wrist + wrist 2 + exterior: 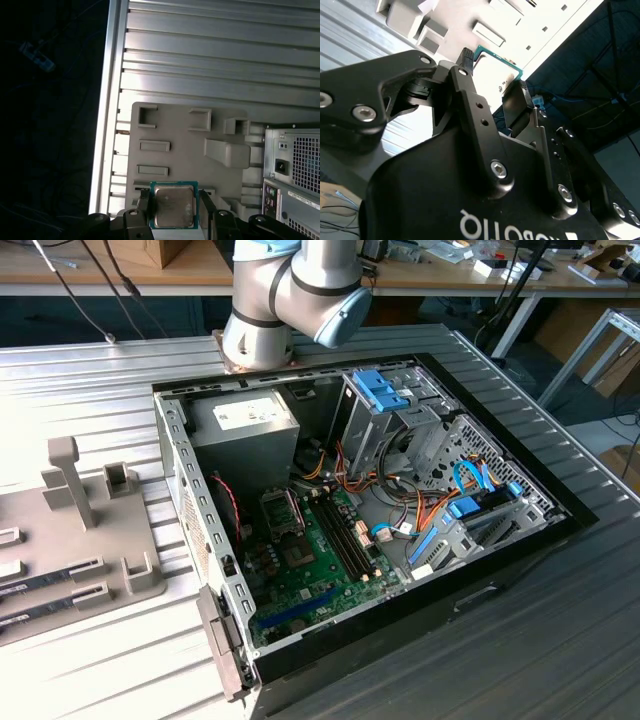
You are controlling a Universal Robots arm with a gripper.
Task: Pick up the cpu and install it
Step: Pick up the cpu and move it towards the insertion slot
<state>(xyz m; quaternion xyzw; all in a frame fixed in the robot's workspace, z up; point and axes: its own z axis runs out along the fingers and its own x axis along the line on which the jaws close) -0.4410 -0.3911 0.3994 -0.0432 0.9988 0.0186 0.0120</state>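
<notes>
Over table [210,50], one cpu [173,207] (in pincer [174,196])

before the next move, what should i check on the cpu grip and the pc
1. cpu held by the end effector, with fingers on two opposite edges in the first wrist view: ok.
2. cpu square to the fingers, not skewed: ok.
3. cpu lifted clear of the grey fixture behind it: cannot tell.
4. Computer case open on its side, motherboard exposed in the exterior view: ok.
5. Socket open and free to take the chip: cannot tell.
</notes>
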